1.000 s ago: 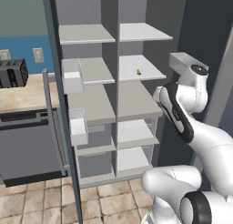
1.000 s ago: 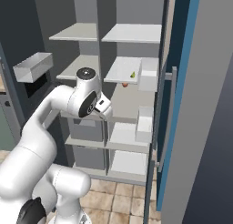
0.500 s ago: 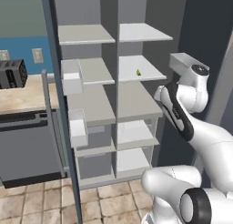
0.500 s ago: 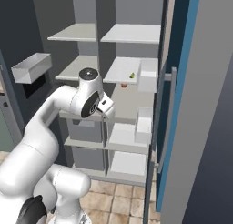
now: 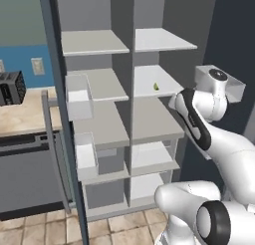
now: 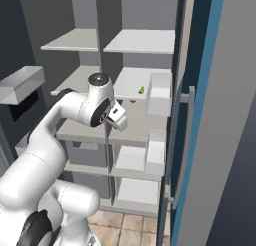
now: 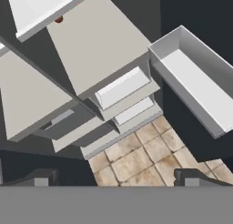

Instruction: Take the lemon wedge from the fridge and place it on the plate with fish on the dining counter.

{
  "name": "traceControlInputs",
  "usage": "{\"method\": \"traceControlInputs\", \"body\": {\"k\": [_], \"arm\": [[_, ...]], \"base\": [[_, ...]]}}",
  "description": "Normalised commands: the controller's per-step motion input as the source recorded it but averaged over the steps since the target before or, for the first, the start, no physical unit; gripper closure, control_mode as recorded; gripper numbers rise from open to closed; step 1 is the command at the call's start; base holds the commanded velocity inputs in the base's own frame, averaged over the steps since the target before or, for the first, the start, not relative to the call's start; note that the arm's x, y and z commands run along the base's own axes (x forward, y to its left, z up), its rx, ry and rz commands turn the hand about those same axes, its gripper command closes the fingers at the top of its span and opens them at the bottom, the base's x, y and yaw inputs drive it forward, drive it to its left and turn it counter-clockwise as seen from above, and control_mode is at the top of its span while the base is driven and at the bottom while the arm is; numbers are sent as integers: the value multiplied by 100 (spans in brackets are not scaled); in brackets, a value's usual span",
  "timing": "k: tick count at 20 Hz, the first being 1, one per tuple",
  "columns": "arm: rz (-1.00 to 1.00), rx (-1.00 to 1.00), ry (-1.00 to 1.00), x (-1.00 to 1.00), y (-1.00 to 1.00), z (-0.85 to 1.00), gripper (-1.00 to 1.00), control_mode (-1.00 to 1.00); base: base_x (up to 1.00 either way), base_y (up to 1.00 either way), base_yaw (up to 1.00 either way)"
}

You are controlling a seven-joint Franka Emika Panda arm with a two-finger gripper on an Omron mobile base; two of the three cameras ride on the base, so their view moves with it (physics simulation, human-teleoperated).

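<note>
A: On the right-hand middle shelf (image 5: 154, 82) of the open fridge (image 5: 124, 10) sits the lemon wedge (image 5: 156, 86) — close to the shelf's front edge, with bare shelf on every side of it.

B: How does it look to you?

A: Tiny. A yellow-green sliver, dwarfed by the shelf. From the right base camera you catch it again (image 6: 142, 90), just beside a white door bin (image 6: 159, 94). A small reddish thing (image 6: 132, 101) lies near it, too small to identify.

B: And the claw?

A: The gripper (image 7: 116, 176) stands spread wide with nothing between the fingertips (image 7: 40, 177). It is pointed down past the lower shelves toward the tiled floor (image 7: 145, 159), not at the wedge. The arm (image 6: 95, 107) is raised in front of the shelves, above the level of the wedge's shelf.

B: How should you take hold of it?

A: Judging by its size, it will weigh next to nothing — likely soft in the flesh, firmer at the rind, and possibly slick. You'd do best to close across its two flat faces near the middle, squeezing gently; a hard pinch could squirt it out sideways. Come in level over the shelf, since it is so low that the fingertips may scrape the surface first.
</note>
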Motion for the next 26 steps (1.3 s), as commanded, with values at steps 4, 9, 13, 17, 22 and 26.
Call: {"method": "traceControlInputs", "body": {"k": [4, 9, 13, 17, 22, 26], "arm": [[0, 0, 0, 0, 0, 0, -100, 100], [0, 0, 0, 0, 0, 0, -100, 100], [0, 0, 0, 0, 0, 0, -100, 100], [0, 0, 0, 0, 0, 0, -100, 100], [0, 0, 0, 0, 0, 0, -100, 100], [0, 0, 0, 0, 0, 0, -100, 100]], "base": [[29, -1, -7], [37, 0, -4], [48, 0, -1], [68, 1, -4], [57, 0, -2], [33, 0, 0]]}}
